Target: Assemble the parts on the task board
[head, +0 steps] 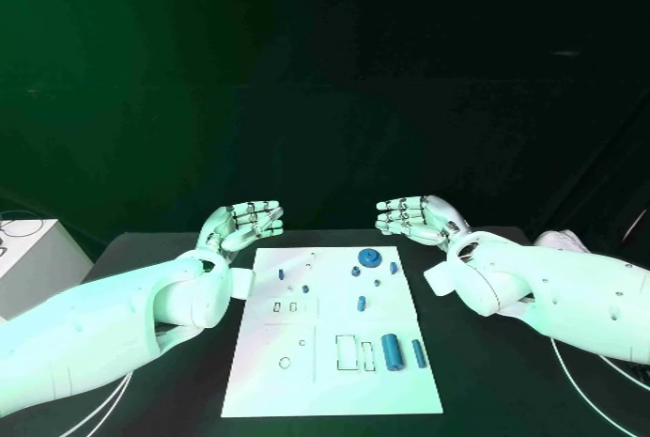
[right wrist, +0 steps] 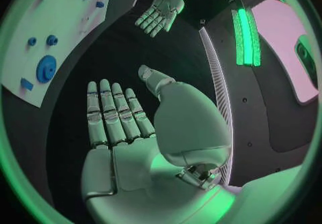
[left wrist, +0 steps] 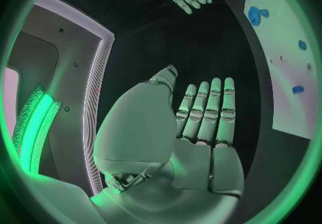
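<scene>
Both hands empty, fingers apart: left hand (head: 239, 225), right hand (head: 420, 217). Blue cylinder (head: 392, 351) at 5 o'clock on task board (head: 264, 381): probably light, stiff, smooth; pinch mid-body.

Left hand (head: 242, 224) and right hand (head: 419, 217) raised, empty, fingers apart.
</scene>
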You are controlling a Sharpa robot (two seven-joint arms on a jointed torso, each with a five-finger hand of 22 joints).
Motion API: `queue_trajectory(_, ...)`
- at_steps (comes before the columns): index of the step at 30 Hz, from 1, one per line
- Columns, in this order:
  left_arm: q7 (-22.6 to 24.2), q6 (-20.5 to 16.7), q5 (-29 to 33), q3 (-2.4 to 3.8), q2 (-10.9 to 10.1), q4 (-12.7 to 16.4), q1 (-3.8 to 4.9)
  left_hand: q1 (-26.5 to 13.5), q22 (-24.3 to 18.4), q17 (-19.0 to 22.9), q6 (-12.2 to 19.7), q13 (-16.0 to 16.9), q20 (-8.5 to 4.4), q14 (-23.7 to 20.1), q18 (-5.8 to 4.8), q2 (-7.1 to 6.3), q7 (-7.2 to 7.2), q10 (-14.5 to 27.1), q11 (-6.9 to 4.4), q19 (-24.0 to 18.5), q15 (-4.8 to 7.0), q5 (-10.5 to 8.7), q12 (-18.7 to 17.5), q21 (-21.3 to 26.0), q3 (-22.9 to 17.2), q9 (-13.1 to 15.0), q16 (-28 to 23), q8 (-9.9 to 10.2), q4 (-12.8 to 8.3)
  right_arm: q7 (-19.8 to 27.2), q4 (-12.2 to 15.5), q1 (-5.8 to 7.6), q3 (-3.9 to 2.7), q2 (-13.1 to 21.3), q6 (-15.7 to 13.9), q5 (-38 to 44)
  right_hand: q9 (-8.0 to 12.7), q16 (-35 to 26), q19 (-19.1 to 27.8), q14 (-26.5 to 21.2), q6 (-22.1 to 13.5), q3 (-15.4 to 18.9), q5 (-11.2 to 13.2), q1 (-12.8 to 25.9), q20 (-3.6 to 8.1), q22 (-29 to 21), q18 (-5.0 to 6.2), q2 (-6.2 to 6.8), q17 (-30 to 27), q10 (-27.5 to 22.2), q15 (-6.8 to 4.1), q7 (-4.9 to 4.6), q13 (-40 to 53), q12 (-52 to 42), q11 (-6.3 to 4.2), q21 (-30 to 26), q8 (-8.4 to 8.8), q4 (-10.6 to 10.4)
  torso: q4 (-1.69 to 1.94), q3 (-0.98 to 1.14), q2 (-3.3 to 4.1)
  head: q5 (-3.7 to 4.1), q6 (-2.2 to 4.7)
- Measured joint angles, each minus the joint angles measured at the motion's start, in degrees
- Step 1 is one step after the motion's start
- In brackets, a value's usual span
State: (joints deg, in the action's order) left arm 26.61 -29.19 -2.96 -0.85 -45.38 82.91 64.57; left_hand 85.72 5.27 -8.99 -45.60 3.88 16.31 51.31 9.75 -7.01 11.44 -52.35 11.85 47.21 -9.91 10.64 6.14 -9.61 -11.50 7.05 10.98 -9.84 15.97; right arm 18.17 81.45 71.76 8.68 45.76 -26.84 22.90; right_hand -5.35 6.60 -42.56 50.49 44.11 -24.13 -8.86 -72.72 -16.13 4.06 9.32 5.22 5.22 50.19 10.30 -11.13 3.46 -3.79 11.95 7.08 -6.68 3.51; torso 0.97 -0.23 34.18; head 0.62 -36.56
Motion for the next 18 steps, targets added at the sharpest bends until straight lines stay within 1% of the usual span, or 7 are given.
queue_trajectory(1, -0.1, 0.0, -0.1, 0.01, -0.5, 0.6, 0.01, 0.1, 0.1, -0.4, -0.5, 0.1, -0.11, 0.7, 0.0, -0.07, 0.19, -0.7, -0.29, 0.6, 0.32, 0.0, 0.2, -0.3, -0.2, 0.1, 0.3, -0.2, 0.0, 0.0, 0.1, 0.14, -0.01, 0.2, -0.2, 1.4, -0.1, 0.3, -1.4, 1.2, 1.2, -0.3, 0.0, -0.3, 0.2, 0.0, 0.0, 0.19, 0.1, 1.2, -0.28, -0.19, 0.0, 0.0, -0.25, 0.3, -0.21, 0.2, 0.09, -0.03, 0.23, 0.16, -0.07)
queue_trajectory(4, -0.3, 0.0, -0.5, 0.03, -2.2, 2.9, 0.02, 1.1, 1.4, -3.4, -3.7, 0.7, -2.04, 6.1, -0.01, -1.07, 0.84, -5.9, -2.01, 5.8, 2.33, 0.0, 1.5, -3.7, -1.6, 0.6, 3.5, -2.1, -0.2, -0.5, 0.4, 0.6, -0.02, 0.5, -0.7, 6.3, -0.5, 1.2, -5.5, 5.1, 4.4, -1.8, 0.0, -1.0, 0.99, 0.2, 0.0, 0.93, 0.6, 4.8, -1.29, -0.96, 0.1, 0.0, -1.02, 1.5, -0.85, 0.5, 0.28, -0.07, 0.73, 0.51, -0.18)
queue_trajectory(7, -0.7, 0.2, -1.1, 0.11, -3.8, 5.3, 0.06, 1.8, 2.3, -6.4, -5.1, 0.7, -3.3, 8.5, -0.02, -1.79, 0.44, -8.5, -2.85, 8.2, 3.4, 0.0, 1.4, -5.8, -3.3, 1.1, 5.8, -2.8, -0.1, -1.6, 0.4, 1.14, -0.05, 0.7, -0.9, 11.9, -0.8, 2.1, -9.0, 8.4, 6.7, -3.0, 0.1, -1.6, 1.94, 0.4, 0.0, 1.51, 1.2, 7.5, -2.28, -1.5, 0.1, 0.0, -1.73, 2.6, -1.28, 0.7, 0.48, -0.18, 1.32, 0.77, -0.19)
queue_trajectory(10, -1.0, 0.7, -1.9, 0.31, -5.1, 7.2, 0.11, 2.6, 4.2, -10.4, -5.7, 0.7, -4.91, 11.9, -0.01, -2.61, 0.02, -9.8, -3.73, 11.2, 4.71, 0.0, 0.6, -9.2, -5.2, 1.6, 10.5, -2.9, -0.6, -3.2, 0.2, 1.79, -0.08, 0.6, -1.0, 17.9, -1.1, 3.5, -12.8, 12.3, 8.8, -3.6, 0.4, -2.1, 3.19, 1.0, 0.0, 2.03, 2.2, 10.2, -3.52, -1.22, 0.1, 0.0, -2.48, 4.3, -1.95, 1.0, 0.73, -0.3, 1.88, 1.03, -0.26)
queue_trajectory(12, -1.2, 1.3, -2.4, 0.45, -5.9, 8.6, 0.12, 2.8, 6.6, -15.0, -5.9, 0.6, -6.37, 14.0, -0.02, -2.98, -0.14, -10.6, -4.08, 13.2, 5.75, 0.0, -0.1, -13.3, -6.6, 1.9, 16.9, -2.9, -1.2, -4.5, 0.0, 2.22, -0.09, 0.5, -1.0, 22.3, -1.4, 5.1, -15.8, 15.7, 10.1, -3.6, 0.6, -2.5, 4.4, 1.9, 0.01, 2.46, 3.5, 12.0, -4.63, -0.81, 0.2, -0.2, -3.16, 6.3, -2.4, 1.1, 0.97, -0.36, 2.3, 1.22, -0.28)
queue_trajectory(15, -1.5, 2.3, -3.1, 0.6, -7.0, 10.3, 0.16, 1.4, 13.0, -24.6, -6.5, 0.5, -8.05, 11.7, -0.02, -4.35, -0.96, -12.7, -4.49, 12.2, 6.6, 0.0, -0.7, -22.4, -9.8, 2.9, 30.8, -3.4, -1.4, -6.7, -0.4, 2.77, -0.1, 0.2, -0.7, 28.1, -1.7, 9.3, -20.5, 21.5, 11.7, -3.6, 0.7, -3.0, 6.48, 4.2, 0.0, 2.9, 6.6, 14.7, -6.48, 0.01, 0.3, -0.2, -4.26, 10.6, -2.83, 1.1, 1.37, -0.47, 2.91, 1.62, -0.22)
queue_trajectory(18, -1.8, 3.4, -3.6, 0.66, -8.0, 12.0, 0.17, 0.5, 17.4, -28.4, -6.5, 1.1, -8.23, 10.6, -0.03, -5.29, -1.01, -13.6, -4.91, 9.8, 6.95, 0.0, -0.4, -28.3, -11.7, 3.7, 37.3, -3.6, -1.6, -9.7, -1.0, 3.35, -0.13, -0.3, 0.2, 35.0, -2.2, 16.6, -24.3, 26.0, 12.9, -3.5, 0.7, -3.1, 8.28, 7.6, 0.0, 3.65, 12.3, 17.1, -8.1, 0.83, 0.5, -0.2, -5.24, 16.1, -3.08, 1.2, 1.72, -0.58, 3.47, 1.99, -0.18)
